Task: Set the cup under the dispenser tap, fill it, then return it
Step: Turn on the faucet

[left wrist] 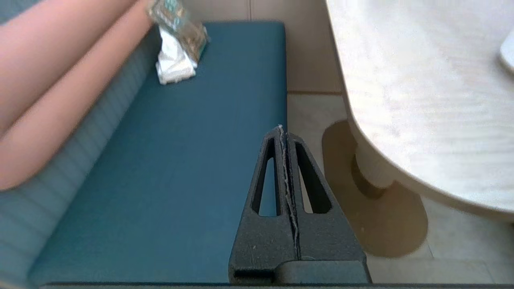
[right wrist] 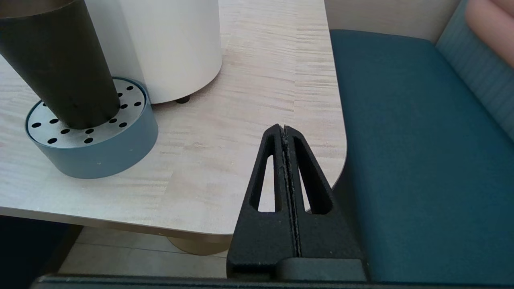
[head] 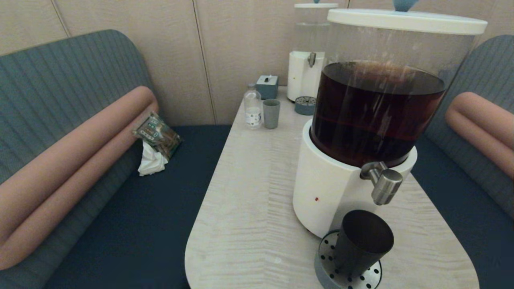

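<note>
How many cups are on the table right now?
2. The black cup stands on the perforated drip tray under the dispenser tap. A grey-green cup stands farther back beside a small clear bottle. The big dispenser could hide others.

Of the robot itself, you see only gripper hardware. The left gripper (left wrist: 284, 132) has two matte black, grainy plastic fingers, each a tapering wedge with one long triangular cut-out and whitish scuffing along its inner edge. The right gripper (right wrist: 284, 130) is identical, on a similar dark base block.

Soft, even indoor light (left wrist view slightly blurred)
</note>
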Robot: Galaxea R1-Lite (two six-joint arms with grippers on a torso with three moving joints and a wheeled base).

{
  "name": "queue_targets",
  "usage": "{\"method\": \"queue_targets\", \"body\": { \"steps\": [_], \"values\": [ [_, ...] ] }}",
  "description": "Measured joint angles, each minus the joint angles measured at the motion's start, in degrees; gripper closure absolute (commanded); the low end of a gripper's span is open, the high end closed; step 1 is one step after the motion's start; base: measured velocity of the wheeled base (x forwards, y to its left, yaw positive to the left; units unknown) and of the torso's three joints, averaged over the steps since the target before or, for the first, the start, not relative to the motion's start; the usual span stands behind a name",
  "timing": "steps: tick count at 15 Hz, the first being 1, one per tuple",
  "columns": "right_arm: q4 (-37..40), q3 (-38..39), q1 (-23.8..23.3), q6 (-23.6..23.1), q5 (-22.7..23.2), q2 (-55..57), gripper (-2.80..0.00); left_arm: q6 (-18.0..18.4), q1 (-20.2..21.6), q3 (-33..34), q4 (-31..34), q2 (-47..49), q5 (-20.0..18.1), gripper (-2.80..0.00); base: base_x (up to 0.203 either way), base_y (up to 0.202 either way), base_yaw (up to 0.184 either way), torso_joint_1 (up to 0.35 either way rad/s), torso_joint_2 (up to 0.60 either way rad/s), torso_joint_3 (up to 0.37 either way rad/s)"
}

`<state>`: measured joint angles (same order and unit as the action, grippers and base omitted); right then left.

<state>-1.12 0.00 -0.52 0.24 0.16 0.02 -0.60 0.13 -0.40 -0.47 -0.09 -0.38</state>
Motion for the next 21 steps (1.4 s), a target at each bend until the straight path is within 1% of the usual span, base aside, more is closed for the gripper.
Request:
{"method": "queue_targets", "body": {
  "steps": [2,15,17,19,21],
  "values": [
    [0.0,0.0,0.0,0.0,-0.02,0.0,0.0,-1.3,0.0,0.05,-0.13,0.01,0.33,0.0,0.0,0.0,0.0,0.0,0.0,0.0],
    [0.02,0.0,0.0,-0.09,0.02,0.0,0.0,-1.51,0.02,0.4,-0.65,0.01,0.53,0.0,0.0,0.0,0.0,0.0,0.0,0.0],
    [0.3,0.0,0.0,-1.18,0.05,0.0,0.0,-1.48,0.02,0.33,-0.65,0.01,0.49,0.0,0.0,0.0,0.0,0.0,0.0,0.0],
    [0.52,0.0,0.0,-3.58,0.0,0.0,0.0,-1.46,0.02,0.33,-0.63,0.01,0.52,0.0,0.0,0.0,0.0,0.0,0.0,0.0],
    [0.5,0.0,0.0,-3.46,0.06,0.0,0.0,-1.48,0.02,0.35,-0.63,0.01,0.52,0.0,0.0,0.0,0.0,0.0,0.0,0.0]
  ]
}}
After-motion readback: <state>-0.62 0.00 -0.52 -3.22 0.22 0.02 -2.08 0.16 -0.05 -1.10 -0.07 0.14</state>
